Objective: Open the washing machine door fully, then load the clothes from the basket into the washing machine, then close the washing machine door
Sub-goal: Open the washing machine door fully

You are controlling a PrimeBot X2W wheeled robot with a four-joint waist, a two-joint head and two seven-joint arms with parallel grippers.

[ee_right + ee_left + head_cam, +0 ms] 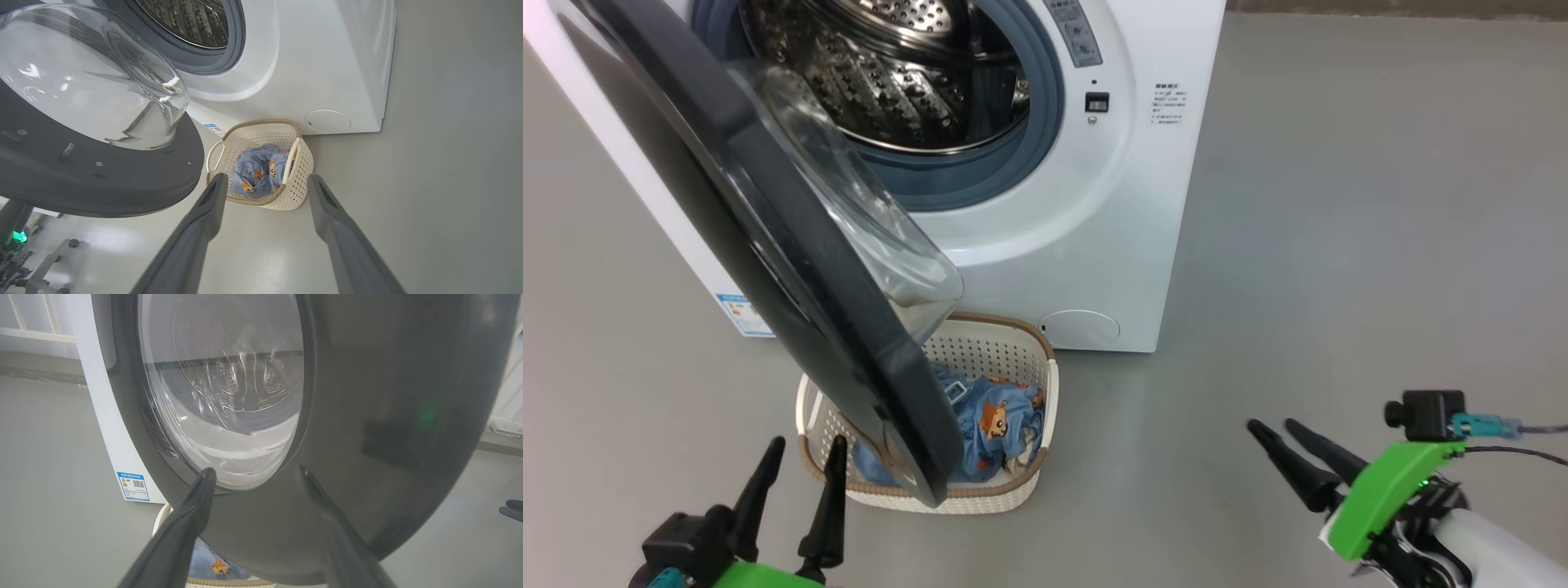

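A small blue label (743, 314) is sitting at the lower left corner of the big white boxy front-loading washing machine (1111, 204). The large round washing machine door with its wide glossy black rim and domed clear glass window (849, 359) is standing open, hinged at the machine's left side and reaching out in front of the machine. Its lower edge is hanging over the left part of the small cream-white perforated plastic basket with a brown woven-look rim (1013, 351), hiding that part from the head camera and standing in the way from that side. The basket is resting on the grey floor (1339, 245) just in front of the machine. The clothes, a light blue fabric bundle printed with orange-brown animal faces (996, 420), are lying inside the basket. Behind the door, the machine's perforated steel drum (907, 73) and grey gasket (1013, 163) are showing.

The left gripper (808, 443) is hovering in front of the machine, by the door's outer face, its fingers spread wide and gripping nothing; whether the tips are touching the rim cannot be told. The right gripper (1271, 423) is hanging well to the right of the machine's front, fingers apart and empty, pointing toward the basket.
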